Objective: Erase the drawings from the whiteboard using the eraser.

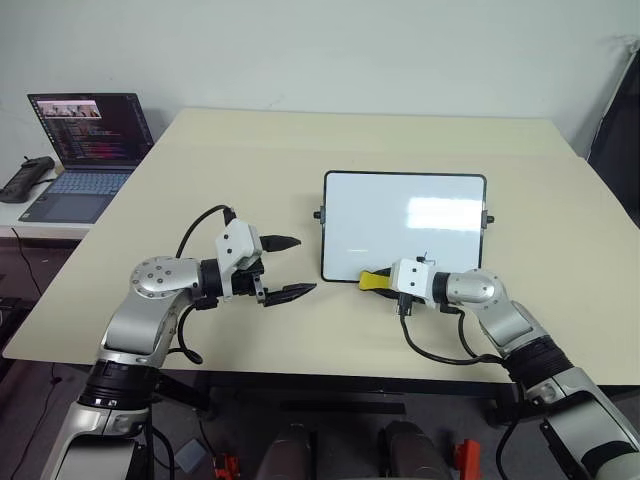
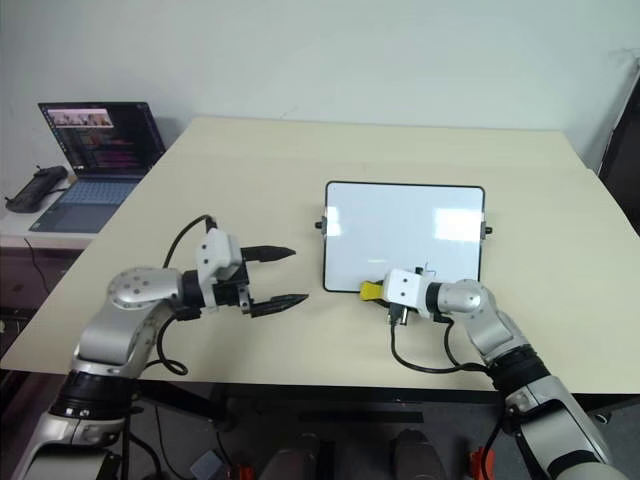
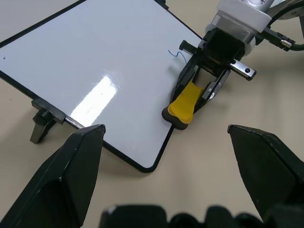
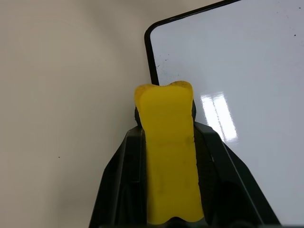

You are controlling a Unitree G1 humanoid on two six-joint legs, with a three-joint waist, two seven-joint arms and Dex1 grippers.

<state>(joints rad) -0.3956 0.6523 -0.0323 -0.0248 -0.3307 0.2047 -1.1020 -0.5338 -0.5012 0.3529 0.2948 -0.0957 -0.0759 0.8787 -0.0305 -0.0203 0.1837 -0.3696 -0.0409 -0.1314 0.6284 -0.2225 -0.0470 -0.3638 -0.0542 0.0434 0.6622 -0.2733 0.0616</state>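
- The right gripper [image 1: 382, 282] is held above the table at the whiteboard's near edge, its two black fingers clamped tight on the sides of the eraser [image 1: 375, 281], which sticks out past the fingertips toward the robot's left
- The eraser's free end lies at the near edge of the whiteboard [image 1: 380, 215], close to the board's near left corner; whether its dark underside already presses on the white surface is hard to tell
- The left gripper [image 1: 288, 267] hovers over the table just left of the board, fingers spread wide and holding nothing, pointed at the board's left short side
- One small blue drawing [image 3: 176, 52] shows on the board beside the right gripper's body, by the near edge and to the right of the eraser's tip; elsewhere the white surface looks clean
- Judged step: wiping is under way and nearly done, with this last squiggle left
- Next move as I read it: bring the eraser back rightward along the near edge, flat side down, and rub over the mark, perhaps while the left gripper steadies the frame
- A laptop [image 1: 85, 150] stands open beyond the table's far left corner
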